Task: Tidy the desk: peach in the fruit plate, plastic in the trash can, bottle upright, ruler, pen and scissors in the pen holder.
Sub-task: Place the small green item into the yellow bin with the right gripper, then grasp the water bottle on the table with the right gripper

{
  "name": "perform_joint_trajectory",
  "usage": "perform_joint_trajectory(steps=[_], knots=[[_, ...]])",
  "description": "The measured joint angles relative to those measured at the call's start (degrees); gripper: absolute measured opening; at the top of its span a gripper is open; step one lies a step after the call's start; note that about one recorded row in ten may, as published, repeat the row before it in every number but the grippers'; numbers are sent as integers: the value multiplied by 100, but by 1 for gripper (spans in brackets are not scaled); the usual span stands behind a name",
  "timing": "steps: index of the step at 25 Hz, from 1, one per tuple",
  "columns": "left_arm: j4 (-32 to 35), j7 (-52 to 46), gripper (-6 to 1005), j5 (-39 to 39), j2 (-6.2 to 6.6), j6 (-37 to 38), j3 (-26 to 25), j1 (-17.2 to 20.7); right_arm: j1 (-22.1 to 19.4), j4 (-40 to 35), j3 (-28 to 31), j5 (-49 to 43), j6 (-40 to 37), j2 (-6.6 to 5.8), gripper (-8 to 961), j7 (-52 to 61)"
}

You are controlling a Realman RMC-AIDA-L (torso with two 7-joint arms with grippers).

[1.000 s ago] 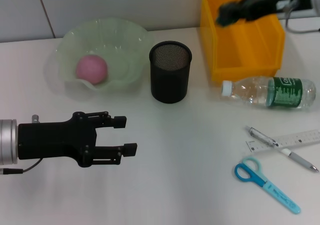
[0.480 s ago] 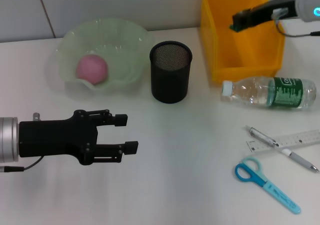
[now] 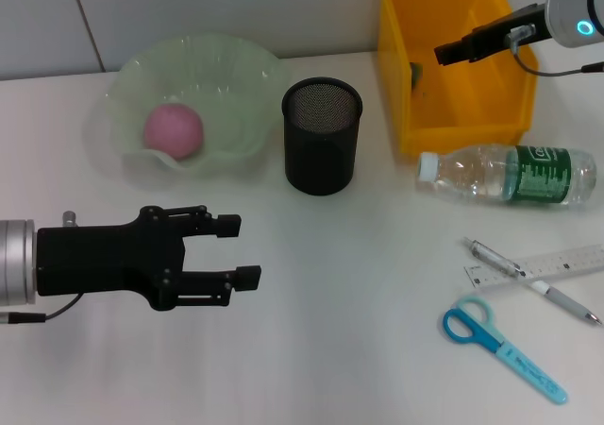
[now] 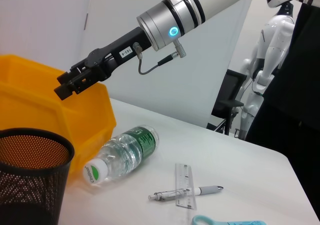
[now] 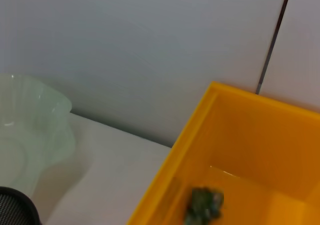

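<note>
The pink peach (image 3: 173, 128) lies in the pale green fruit plate (image 3: 226, 66). The black mesh pen holder (image 3: 322, 134) stands beside it. A dark green crumpled plastic (image 3: 415, 73) lies inside the yellow bin (image 3: 453, 113); it also shows in the right wrist view (image 5: 202, 206). My right gripper (image 3: 444, 54) hangs above the bin, with nothing seen in it. The bottle (image 3: 510, 173) lies on its side in front of the bin. Pen (image 3: 495, 258), ruler (image 3: 566, 261) and blue scissors (image 3: 500, 346) lie at the front right. My left gripper (image 3: 241, 251) is open and empty at the front left.
A white wall runs behind the desk. In the left wrist view the bottle (image 4: 122, 152), the ruler (image 4: 184, 185) and the pen (image 4: 207, 190) lie beyond the pen holder (image 4: 30, 180), with the right gripper (image 4: 65, 84) over the bin (image 4: 60, 115).
My right gripper has drawn back to the right over the bin. The crumpled plastic now shows lying in the bin. My left arm has barely moved.
</note>
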Motion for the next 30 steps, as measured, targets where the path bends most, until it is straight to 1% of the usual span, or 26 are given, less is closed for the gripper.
perform_joint_trajectory(steps=[5, 6, 7, 8, 10, 11, 13, 16, 17, 18, 21, 22, 23, 26, 27, 28, 30], knots=[[1, -2, 752, 7, 0, 3, 0, 0, -34, -122, -5, 72, -17, 35, 676, -2], [1, -2, 752, 7, 0, 7, 0, 0, -75, -217, -7, 150, -25, 53, 691, -14], [1, -2, 752, 7, 0, 7, 0, 0, -221, -461, -13, 491, -31, 75, 707, -74], [1, -2, 752, 7, 0, 7, 0, 0, -221, -461, -13, 491, -31, 75, 722, -74], [-2, -2, 752, 6, 0, 11, 0, -1, -440, -711, -85, 1055, -52, 78, 753, -212], [-7, -1, 752, 7, 0, 11, -1, -2, -608, -866, -155, 1505, -103, 76, 768, -350], [-5, 1, 751, 9, -1, 11, 0, 2, -864, -1119, -258, 2203, -284, 57, 768, -593], [-3, 11, 751, 9, 0, 15, 0, 18, -1139, -1475, -257, 2988, -952, 14, 768, -1031], [-3, 12, 751, 8, 0, 19, 0, 23, -1192, -1674, -225, 3096, -1428, -26, 768, -1145], [-3, 12, 751, 8, 0, 19, 0, 23, -1192, -1674, -225, 3096, -1428, -26, 768, -1145], [-2, 12, 751, 7, 0, 28, 0, 27, -1169, -1901, -223, 2884, -2140, -127, 768, -1117], [-3, 11, 751, 5, -1, 30, 0, 28, -1079, -1981, -210, 2652, -2577, -218, 768, -1059], [-3, 11, 750, 5, -1, 30, 0, 28, -1079, -1981, -210, 2652, -2577, -218, 768, -1059], [-2, 10, 750, 2, 0, 28, 0, 35, -887, -2016, -92, 2320, -3196, -359, 767, -999], [-2, 8, 750, 0, 1, 20, 0, 38, -734, -2007, 23, 2120, -3658, -459, 767, -999], [-2, 8, 750, 0, 1, 20, 0, 38, -734, -2007, 23, 2120, -3658, -459, 767, -999], [-3, 0, 750, -3, 5, 11, 0, 39, -598, -2028, 67, 1870, -4052, -527, 767, -1001]])
